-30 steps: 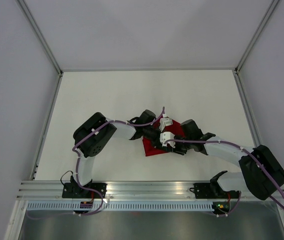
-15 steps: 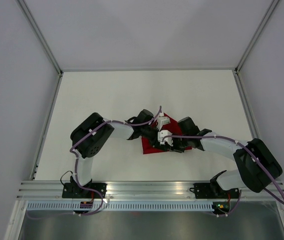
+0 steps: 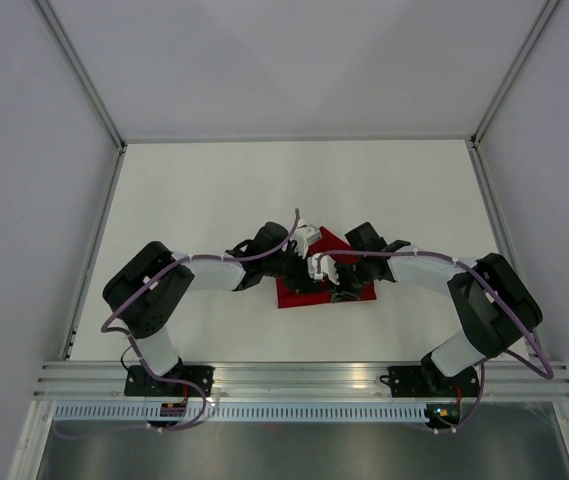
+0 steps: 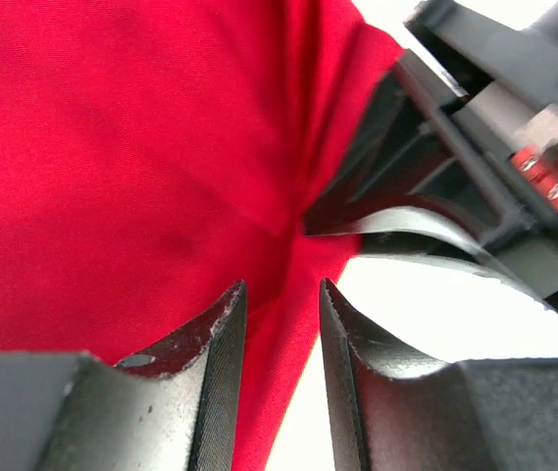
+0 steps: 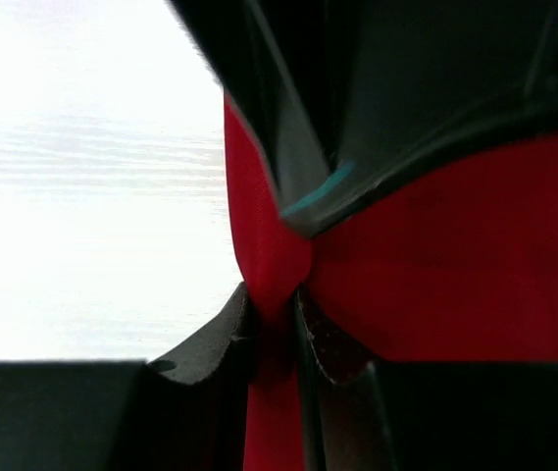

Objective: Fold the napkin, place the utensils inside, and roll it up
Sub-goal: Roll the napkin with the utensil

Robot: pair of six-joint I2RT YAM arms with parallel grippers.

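The red napkin (image 3: 292,294) lies folded flat at the middle of the table, mostly under both grippers. My right gripper (image 3: 334,288) is shut on a narrow fold of the napkin (image 5: 455,265), and the cloth is pinched tight between the jaws of that gripper (image 5: 274,314). My left gripper (image 3: 299,272) meets it from the left. The jaws of the left gripper (image 4: 280,304) stand apart over the napkin (image 4: 112,147), with the cloth's edge running loose through the gap. The right gripper's fingers (image 4: 396,221) show at the upper right of the left wrist view. The utensils are out of view.
The white table (image 3: 214,190) is walled by pale panels on three sides, with metal posts at the far corners. An aluminium rail (image 3: 294,375) with the arm bases runs along the near edge. Purple cables loop over both arms.
Both grippers shifted left over the napkin and the left arm stretched out lower. The left jaws opened off the cloth. The right jaws closed onto a fold.
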